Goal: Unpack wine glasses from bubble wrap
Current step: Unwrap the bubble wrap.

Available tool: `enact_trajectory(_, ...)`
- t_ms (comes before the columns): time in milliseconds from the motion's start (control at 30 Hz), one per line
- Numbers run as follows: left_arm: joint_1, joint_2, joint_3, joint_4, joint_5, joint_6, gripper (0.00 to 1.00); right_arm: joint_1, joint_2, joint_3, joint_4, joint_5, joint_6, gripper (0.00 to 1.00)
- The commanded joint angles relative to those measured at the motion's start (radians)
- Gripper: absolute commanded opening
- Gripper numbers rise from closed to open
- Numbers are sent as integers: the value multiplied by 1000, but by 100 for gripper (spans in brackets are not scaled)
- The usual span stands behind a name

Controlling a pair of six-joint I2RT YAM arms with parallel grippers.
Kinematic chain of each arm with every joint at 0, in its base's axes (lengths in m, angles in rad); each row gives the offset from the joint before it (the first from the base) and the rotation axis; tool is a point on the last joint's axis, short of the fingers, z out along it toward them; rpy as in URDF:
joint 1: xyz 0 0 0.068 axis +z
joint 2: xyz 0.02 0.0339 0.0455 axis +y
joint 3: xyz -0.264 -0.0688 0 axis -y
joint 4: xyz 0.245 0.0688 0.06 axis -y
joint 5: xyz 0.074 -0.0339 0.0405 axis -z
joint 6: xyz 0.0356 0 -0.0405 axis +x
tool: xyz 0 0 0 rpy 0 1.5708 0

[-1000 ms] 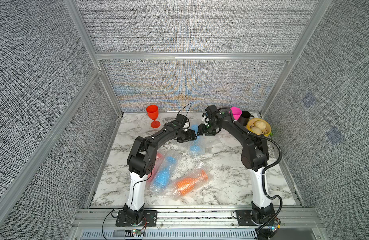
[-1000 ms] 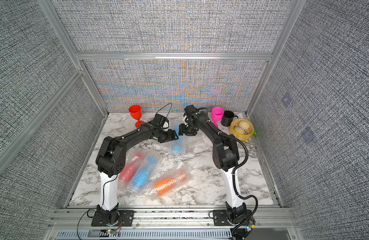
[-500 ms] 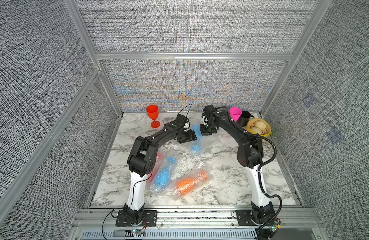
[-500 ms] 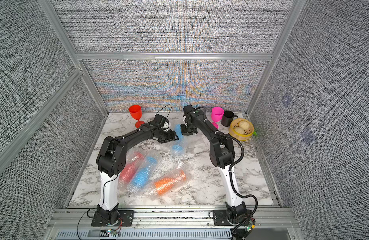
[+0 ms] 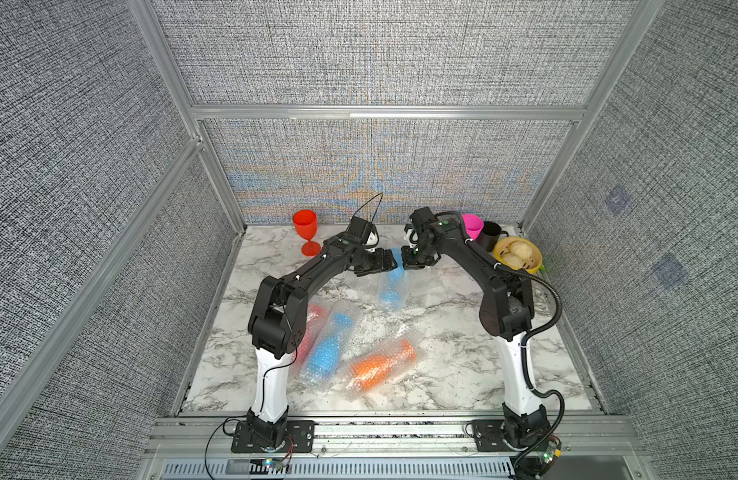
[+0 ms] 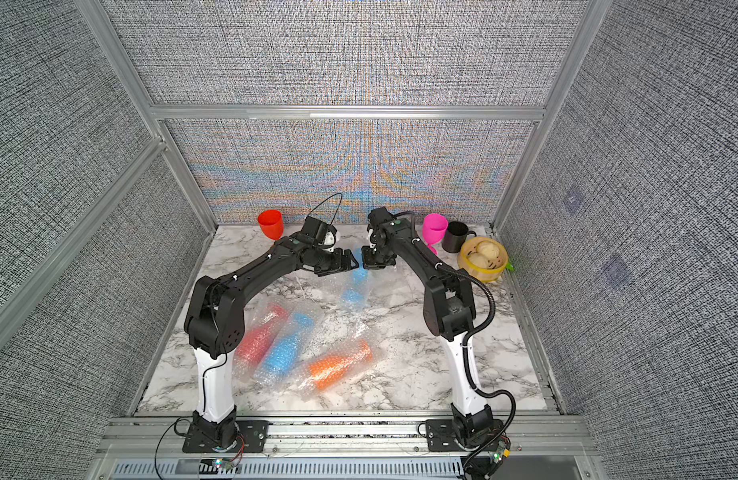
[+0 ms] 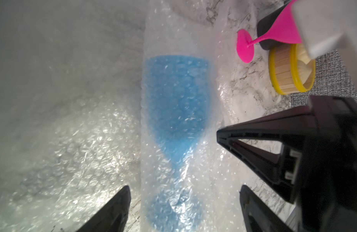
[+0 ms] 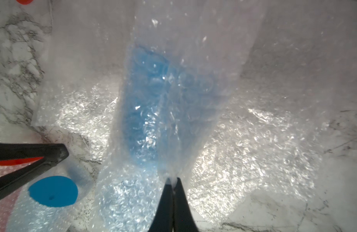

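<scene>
1. Up front on the marble table (image 5: 442,353), a wrapped orange goblet (image 5: 379,365), a wrapped blue goblet (image 5: 327,353) and a wrapped red goblet (image 6: 259,336) lie side by side.
2. In the middle, another blue goblet (image 5: 390,286) in bubble wrap (image 8: 254,130) leans bowl-end up between the grippers. The left gripper (image 7: 183,187) is spread wide either side of the stem, not pinching. The right gripper (image 8: 172,180) is clamped tight on a fold of that wrap.
3. At the back, a bare red goblet (image 5: 305,226) stands on the left side. A pink goblet (image 5: 472,224), a black mug (image 5: 492,235) and a steamer of buns (image 5: 517,253) are on the right.
</scene>
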Motion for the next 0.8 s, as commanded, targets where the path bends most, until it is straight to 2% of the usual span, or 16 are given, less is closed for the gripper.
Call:
enact_trajectory(0, 0, 32, 43, -86, 52, 47, 83, -3, -5, 4, 20, -58, 26, 0)
enact_trajectory(367, 0, 132, 79, -124, 71, 103, 68, -9, 38, 43, 19, -135, 42, 0)
enact_trajectory(467, -1, 157, 110, -119, 85, 97, 56, -13, 58, 56, 22, -156, 52, 0)
enact_trajectory(633, 0, 188, 148, -121, 92, 97, 25, -21, 83, 70, 26, -162, 63, 0)
enact_trajectory(733, 7, 187, 144, -122, 85, 101, 2, -29, 83, 60, 20, -136, 59, 0)
enact_trajectory(767, 12, 185, 135, -118, 84, 97, 0, -32, 78, 49, 22, -122, 58, 0)
